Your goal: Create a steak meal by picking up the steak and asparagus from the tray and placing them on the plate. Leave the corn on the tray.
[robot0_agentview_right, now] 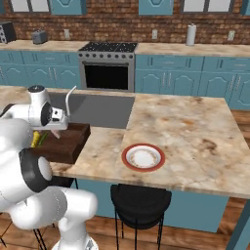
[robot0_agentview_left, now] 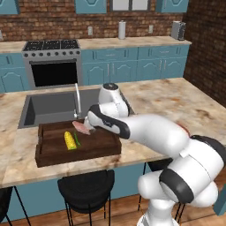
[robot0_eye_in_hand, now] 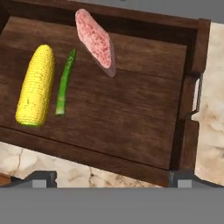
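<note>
Steak (robot0_eye_in_hand: 94,40): flat pinkish-red slab, pale edges, speckled top.

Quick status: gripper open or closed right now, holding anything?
Gripper: open and empty, fingertips spread wide above the tray. The steak, asparagus and corn all lie on the tray.
</note>
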Controlling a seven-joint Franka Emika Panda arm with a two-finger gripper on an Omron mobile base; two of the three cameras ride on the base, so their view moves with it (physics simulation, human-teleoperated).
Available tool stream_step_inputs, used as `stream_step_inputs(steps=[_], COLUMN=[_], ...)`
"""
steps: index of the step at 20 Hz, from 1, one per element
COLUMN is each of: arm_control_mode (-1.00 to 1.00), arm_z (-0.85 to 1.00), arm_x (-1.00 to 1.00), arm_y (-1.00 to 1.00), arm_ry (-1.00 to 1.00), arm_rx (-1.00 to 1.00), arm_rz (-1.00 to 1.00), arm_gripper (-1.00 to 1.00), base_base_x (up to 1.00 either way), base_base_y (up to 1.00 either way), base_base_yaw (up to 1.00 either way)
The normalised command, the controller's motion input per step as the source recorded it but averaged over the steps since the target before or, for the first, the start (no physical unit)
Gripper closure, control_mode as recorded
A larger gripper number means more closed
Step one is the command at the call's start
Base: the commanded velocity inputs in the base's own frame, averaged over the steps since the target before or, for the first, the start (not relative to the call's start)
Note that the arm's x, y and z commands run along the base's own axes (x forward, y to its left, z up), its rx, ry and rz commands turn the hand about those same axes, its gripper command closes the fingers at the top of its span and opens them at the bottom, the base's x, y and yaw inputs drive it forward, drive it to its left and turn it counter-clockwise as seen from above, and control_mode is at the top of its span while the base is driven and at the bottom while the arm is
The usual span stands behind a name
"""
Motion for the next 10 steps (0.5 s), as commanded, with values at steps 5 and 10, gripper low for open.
stream_step_inputs(steps=[5, 10], arm_control_mode=[-1.0, -1.0], arm_z=[-0.32, -0.35], arm_x=[0.46, 0.47], arm_y=[0.38, 0.22], arm_ry=[0.01, 0.03], arm_rx=[-0.03, -0.04], arm_rz=[0.0, 0.0], arm_gripper=[-1.0, -1.0], base_base_x=[0.0, 0.0], base_base_y=[0.0, 0.0], base_base_yaw=[0.0, 0.0])
